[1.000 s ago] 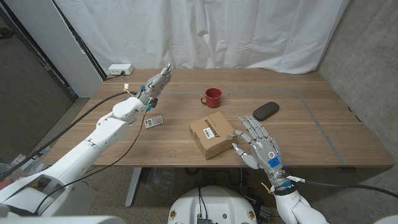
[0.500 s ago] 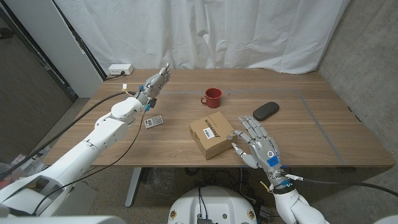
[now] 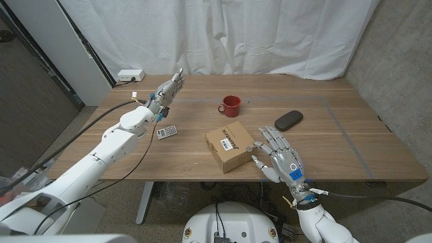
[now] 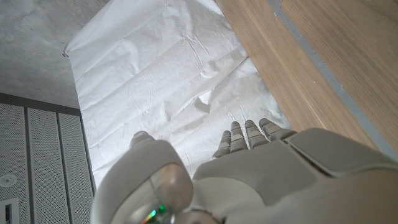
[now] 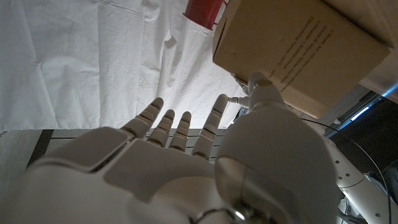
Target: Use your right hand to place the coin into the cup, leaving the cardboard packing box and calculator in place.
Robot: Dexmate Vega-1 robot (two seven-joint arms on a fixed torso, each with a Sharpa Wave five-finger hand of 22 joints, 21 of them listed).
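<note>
A red cup stands upright at the table's far middle. A tiny pale speck lies just right of it; I cannot tell if that is the coin. The cardboard packing box sits in the near middle, and the calculator lies to its left. My right hand is held with fingers spread and nothing in it, close to the box's right side. In the right wrist view that hand reaches toward the box and the cup. My left hand is raised at the far left, fingers straight, holding nothing.
A dark oval case lies right of the box. A white power strip sits at the back left corner. A grey tape line runs along the table's right part. A white curtain hangs behind the table.
</note>
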